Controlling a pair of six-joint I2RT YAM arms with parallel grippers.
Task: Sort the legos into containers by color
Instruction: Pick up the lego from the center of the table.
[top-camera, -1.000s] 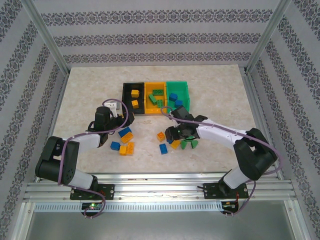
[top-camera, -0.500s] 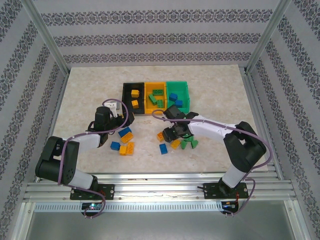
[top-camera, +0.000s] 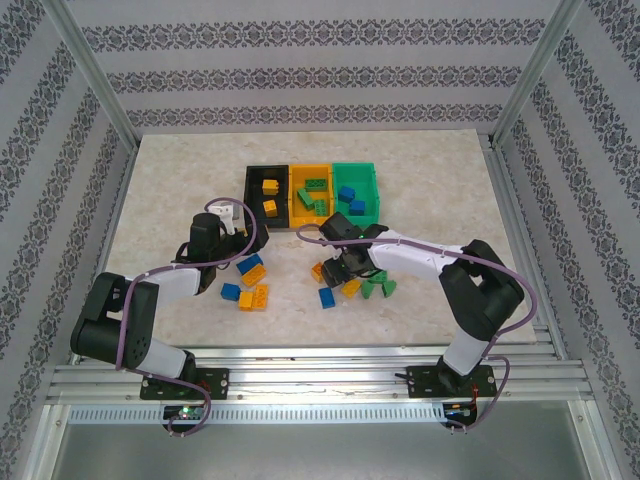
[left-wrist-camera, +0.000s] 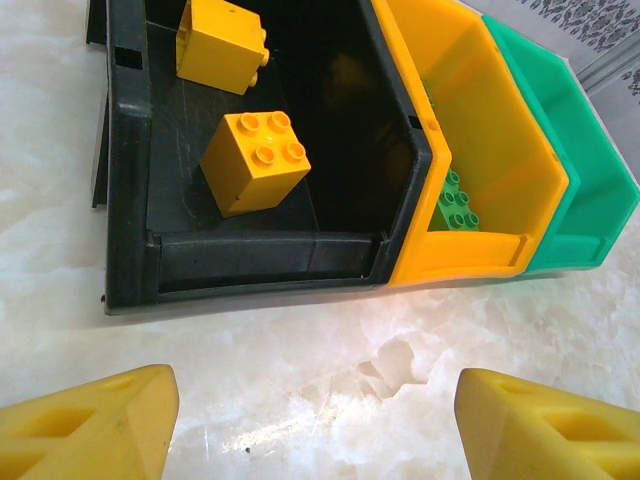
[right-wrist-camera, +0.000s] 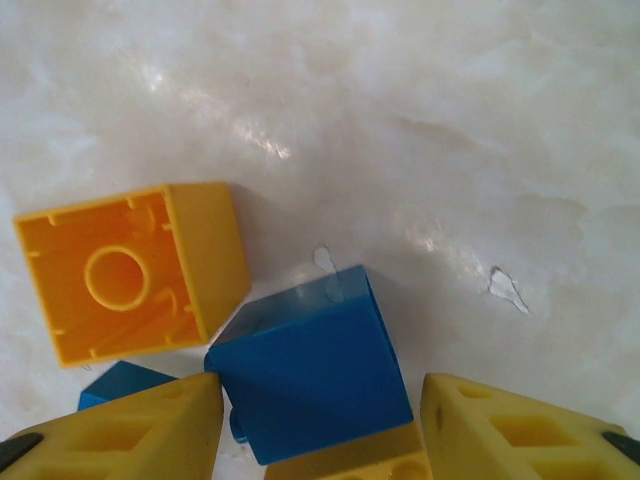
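Note:
The containers stand in a row at the back: black bin (top-camera: 252, 192), orange bin (top-camera: 296, 190) and green bin (top-camera: 370, 184). The black one (left-wrist-camera: 130, 200) holds two orange legos (left-wrist-camera: 255, 160). A green lego (left-wrist-camera: 455, 205) lies in the orange bin (left-wrist-camera: 470, 150). My left gripper (left-wrist-camera: 317, 400) hovers open over bare table just in front of the black bin. My right gripper (right-wrist-camera: 320, 400) is low over the loose legos and open. A blue lego (right-wrist-camera: 310, 370) lies between its fingers, against the left finger (right-wrist-camera: 150, 430) and a little apart from the right one. An orange lego (right-wrist-camera: 120, 270) lies beside it.
Loose blue and orange legos (top-camera: 250, 280) lie by my left arm. More legos sit around my right gripper (top-camera: 340, 268): orange (top-camera: 320, 272), blue (top-camera: 327, 297) and green (top-camera: 378, 286). The enclosure's metal posts and patterned walls ring the table.
My right gripper has come down slightly over the same legos, and its jaws have widened. The left arm has stayed still.

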